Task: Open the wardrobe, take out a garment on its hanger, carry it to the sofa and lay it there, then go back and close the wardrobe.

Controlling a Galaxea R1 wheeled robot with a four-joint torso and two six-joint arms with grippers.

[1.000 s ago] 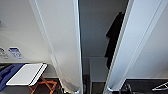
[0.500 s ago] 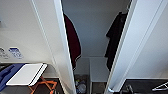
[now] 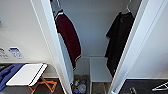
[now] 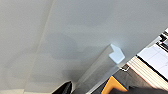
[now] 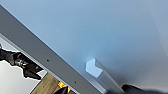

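Both wardrobe doors point(image 3: 51, 45) swung wide, so we have clear access inside. Left to right: maroon jacket point(image 3: 68, 37) hangs by the left door, then the black garment point(image 3: 119, 37) on its hanger point(image 3: 128, 7) by the right door. Each wrist camera sits close against a door panel, handle point(image 4: 117, 53) just ahead; handle point(image 5: 94, 68) likewise. Both of our grippers are apart.

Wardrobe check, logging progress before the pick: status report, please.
Wardrobe doors wide open. Jaws: both open; each wrist view shows a white door handle close up. Garment hanging on hanger, untouched. Maroon jacket hangs apart, opposite side.
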